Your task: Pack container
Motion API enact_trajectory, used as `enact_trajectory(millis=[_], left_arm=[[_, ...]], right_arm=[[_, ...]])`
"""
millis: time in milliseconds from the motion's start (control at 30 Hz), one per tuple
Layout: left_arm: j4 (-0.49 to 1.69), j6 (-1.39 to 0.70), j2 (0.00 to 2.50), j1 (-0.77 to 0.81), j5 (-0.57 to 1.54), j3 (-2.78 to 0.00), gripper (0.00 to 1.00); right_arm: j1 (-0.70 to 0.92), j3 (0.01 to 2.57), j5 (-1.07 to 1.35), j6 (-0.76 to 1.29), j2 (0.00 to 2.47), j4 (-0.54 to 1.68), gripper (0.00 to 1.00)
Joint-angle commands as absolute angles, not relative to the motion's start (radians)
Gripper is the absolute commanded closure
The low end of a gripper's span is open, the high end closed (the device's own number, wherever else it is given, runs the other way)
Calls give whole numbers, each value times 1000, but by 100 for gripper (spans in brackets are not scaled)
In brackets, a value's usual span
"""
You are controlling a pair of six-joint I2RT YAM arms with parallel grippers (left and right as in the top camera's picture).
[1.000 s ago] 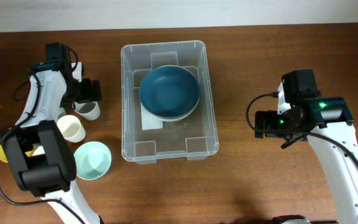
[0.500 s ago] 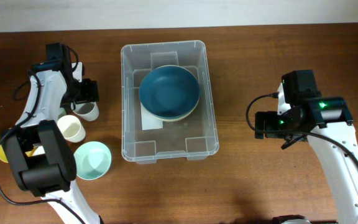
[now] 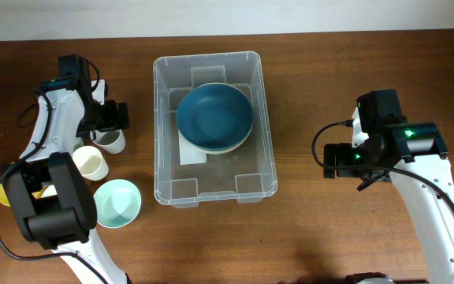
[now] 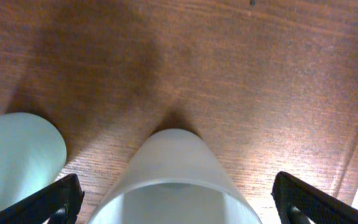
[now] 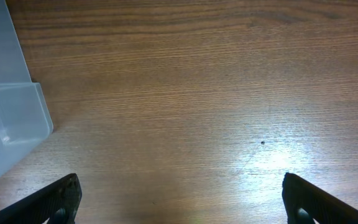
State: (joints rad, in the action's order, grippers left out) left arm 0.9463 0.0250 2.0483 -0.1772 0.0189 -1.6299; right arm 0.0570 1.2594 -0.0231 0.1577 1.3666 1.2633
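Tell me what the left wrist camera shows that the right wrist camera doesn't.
Only left wrist: a frosted white plastic cup between the open fingers of the left gripper, and a pale green cup. Only right wrist: a corner of the clear plastic rectangular container, with nothing between the open fingers of the right gripper. Both: brown wooden table.

Small sideways wobble over the white cup

My left gripper (image 4: 179, 200) slid a touch toward 9 o'clock in the overhead view half a second ago, and has now come back toward 3 o'clock. It sits again where it was a second ago, straddling the white cup (image 3: 111, 141). The cup's rim shows no more on the 3 o'clock side than it did at the half-second mark. My right gripper (image 5: 179, 200) seems to have crept very slightly toward 5 o'clock over the same second, though the shift is barely visible.
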Motion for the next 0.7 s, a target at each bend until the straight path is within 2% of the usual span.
enact_trajectory(millis=[0,667], left_arm=[[958,30,2056,-181,31,-1650,1],[1148,30,2055,-181,49,-1841,1]], right_arm=[[65,1256,-39,161,1349,1264,1],[65,1256,-49,161,1349,1264,1]])
